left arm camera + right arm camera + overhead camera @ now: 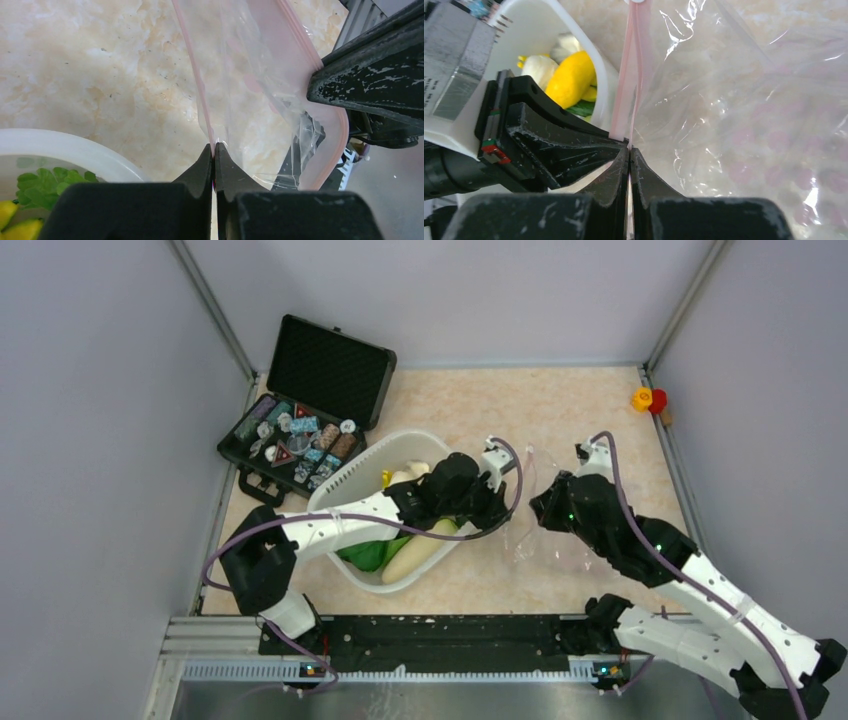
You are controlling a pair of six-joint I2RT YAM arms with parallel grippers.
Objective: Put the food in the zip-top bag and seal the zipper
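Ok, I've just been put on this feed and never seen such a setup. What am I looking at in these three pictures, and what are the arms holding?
These are two robot arms bolted at the near edge of the table, each ending in a two-finger gripper. The wide picture looks down from above and behind them; the other two come from a camera on each wrist. On the table are a white tub of toy food, such as a yellow pepper and white radish, an open black case of trinkets, and a clear zip-top bag. The left gripper and right gripper are each pinched shut on the bag's pink zipper. No food shows in the bag yet.
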